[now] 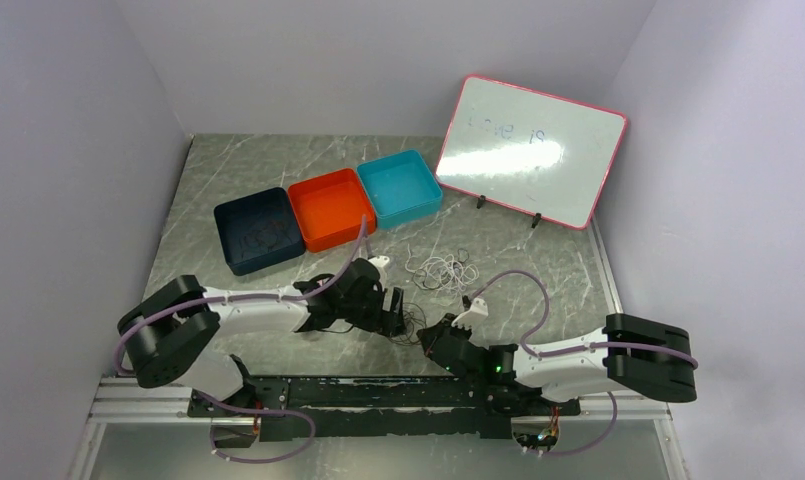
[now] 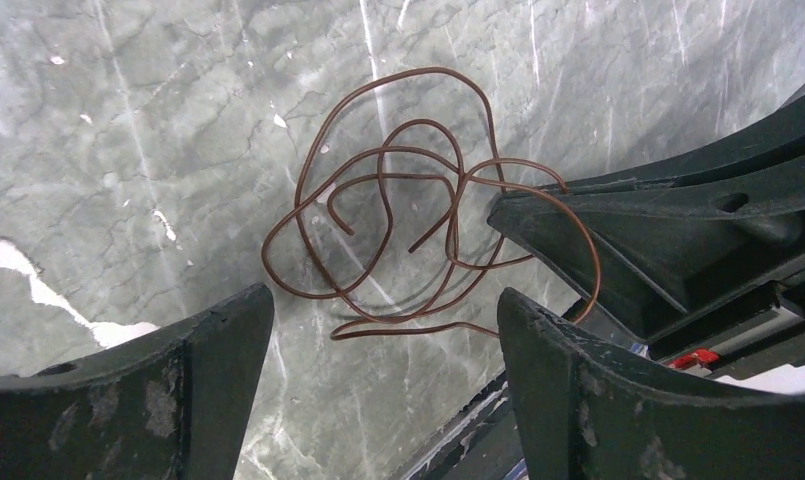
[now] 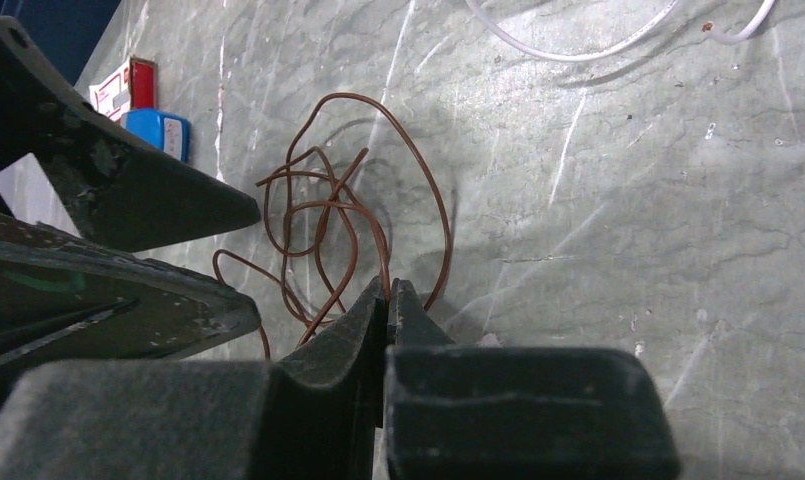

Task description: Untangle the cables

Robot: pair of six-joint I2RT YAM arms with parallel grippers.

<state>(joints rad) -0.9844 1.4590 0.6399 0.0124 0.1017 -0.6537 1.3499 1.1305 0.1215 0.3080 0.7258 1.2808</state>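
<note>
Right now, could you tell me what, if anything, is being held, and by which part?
The right gripper has its jaws shut on a strand at the edge of the tangled brown cable; the left gripper is open, holding nothing.

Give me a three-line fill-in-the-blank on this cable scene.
The left claw stands ___.
The cable pinched in the right claw is ___.
The middle tray of three is ___.
Missing words: open; brown; orange.
</note>
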